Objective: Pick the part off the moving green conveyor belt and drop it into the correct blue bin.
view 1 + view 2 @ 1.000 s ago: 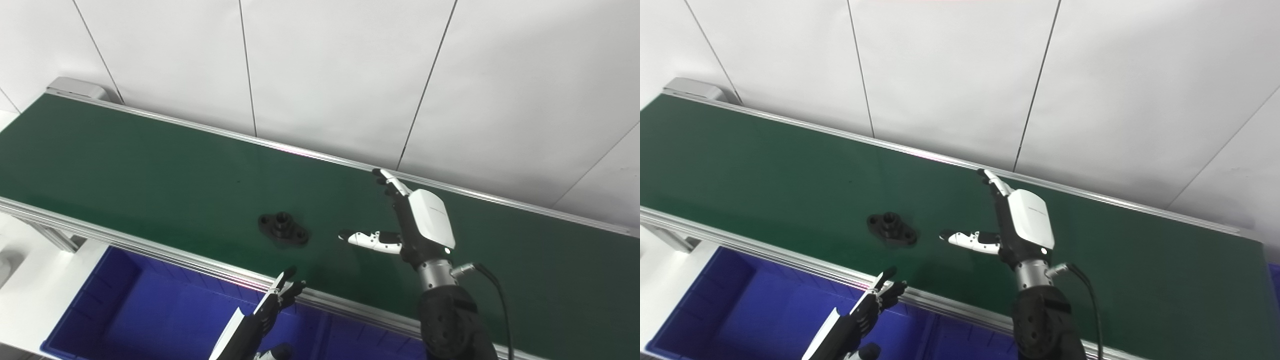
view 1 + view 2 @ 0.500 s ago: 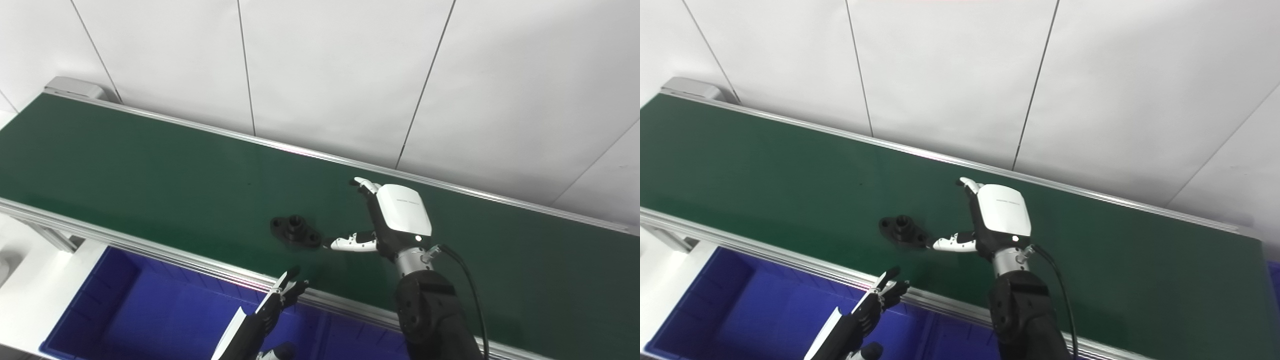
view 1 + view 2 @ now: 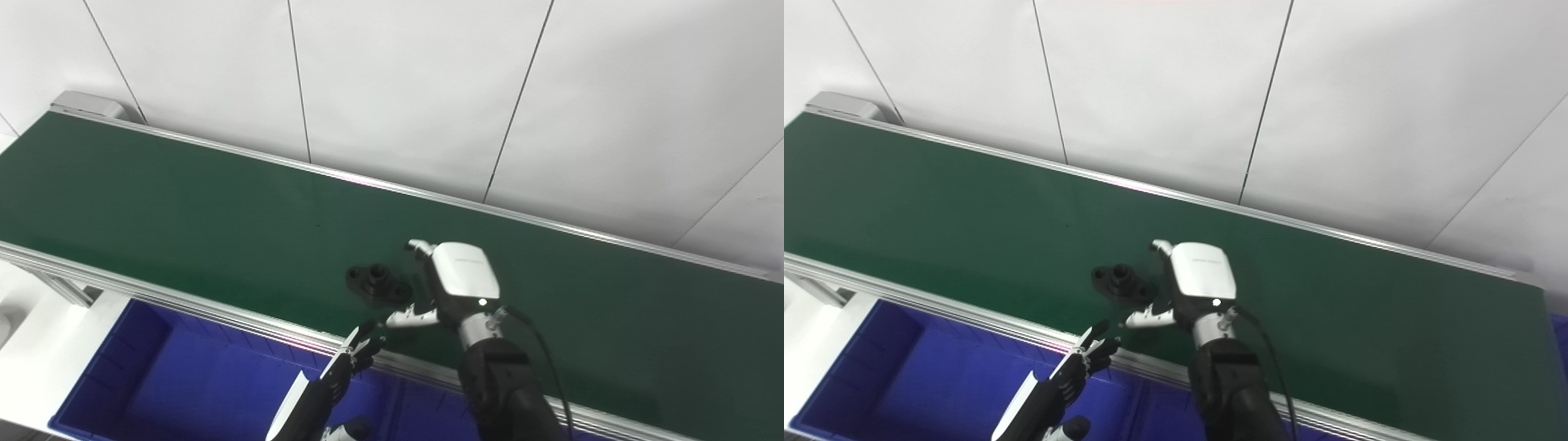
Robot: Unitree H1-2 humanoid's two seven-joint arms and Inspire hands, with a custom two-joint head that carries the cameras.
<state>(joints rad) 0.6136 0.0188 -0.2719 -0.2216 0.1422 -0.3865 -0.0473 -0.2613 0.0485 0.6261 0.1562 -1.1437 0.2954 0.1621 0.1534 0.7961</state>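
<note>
Left eye view: part (image 3: 378, 283) lying on the belt (image 3: 184, 214), just left of the right hand (image 3: 441, 294), fingers spread and curled toward it, nothing grasped yet. Pick and drop both left to do.

Right eye view: left hand (image 3: 1072, 373) released, empty, over the bin (image 3: 894, 367). Near rail (image 3: 937, 309) between belt and bin.

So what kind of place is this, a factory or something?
It looks like a sorting station, perhaps a factory line or a test lab. A long green conveyor belt carries a black part, blue bins sit below its near edge, and the robot's right hand reaches for the part.
</note>
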